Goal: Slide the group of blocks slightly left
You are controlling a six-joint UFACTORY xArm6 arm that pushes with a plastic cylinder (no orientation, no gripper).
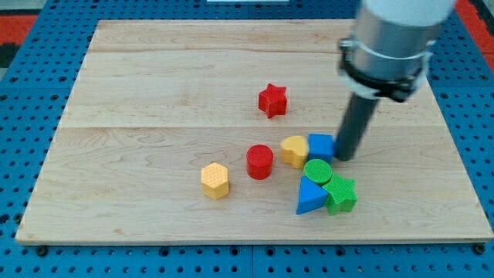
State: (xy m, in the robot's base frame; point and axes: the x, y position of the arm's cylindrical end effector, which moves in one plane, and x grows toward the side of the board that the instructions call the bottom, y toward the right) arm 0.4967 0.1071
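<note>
A cluster of blocks sits right of the board's centre: a yellow heart-shaped block, a blue cube, a green cylinder, a blue triangular block and a green star. My tip stands at the blue cube's right side, touching or nearly touching it. A red cylinder lies just left of the cluster. A yellow hexagon lies further left. A red star sits apart, toward the view's top.
The wooden board lies on a blue perforated table. The arm's grey body hangs over the board's upper right. The board's bottom edge runs just below the cluster.
</note>
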